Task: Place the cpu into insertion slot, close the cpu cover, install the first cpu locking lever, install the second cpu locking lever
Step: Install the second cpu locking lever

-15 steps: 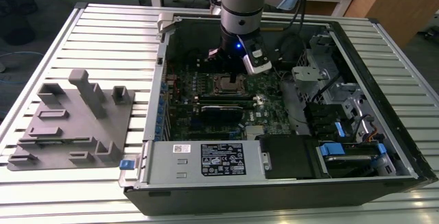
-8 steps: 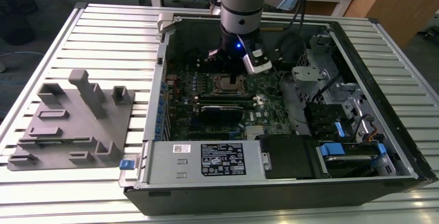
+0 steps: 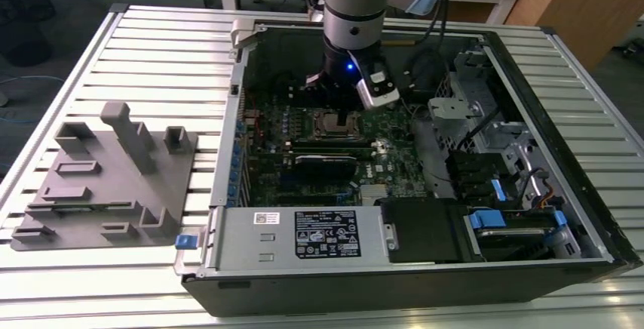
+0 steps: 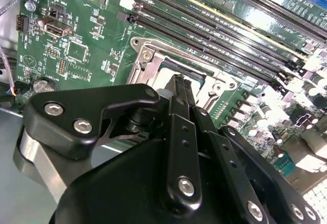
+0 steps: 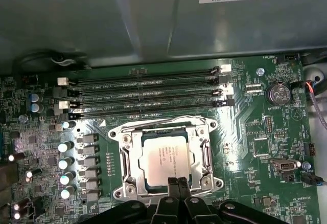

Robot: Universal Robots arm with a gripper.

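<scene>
Silver-grey metal marks the small flat square cpu (image 5: 164, 158), which lies seated flat in the square black insertion slot (image 5: 134, 132) on the green motherboard (image 5: 255, 132). Around the chip lies the thin silvery square-frame cpu cover (image 5: 206, 155), folded down flat so the chip shows through its cut-out middle. Just beside the slot run the long narrow black memory slots (image 5: 148, 93).

In the first wrist view the black gripper (image 5: 179, 184) has its fingertips pressed together with no gap, right at the near edge of the cover frame and the chip; it carries nothing. In the second wrist view the same clenched fingers (image 4: 180, 88) point down at the socket frame.

In the exterior view the grey arm (image 3: 354, 12) reaches down into the open black computer case (image 3: 403, 284), which rests on a slatted metal worktop (image 3: 151, 50). A grey plastic fixture (image 3: 111, 178) stands well apart at the exterior view's left.
</scene>
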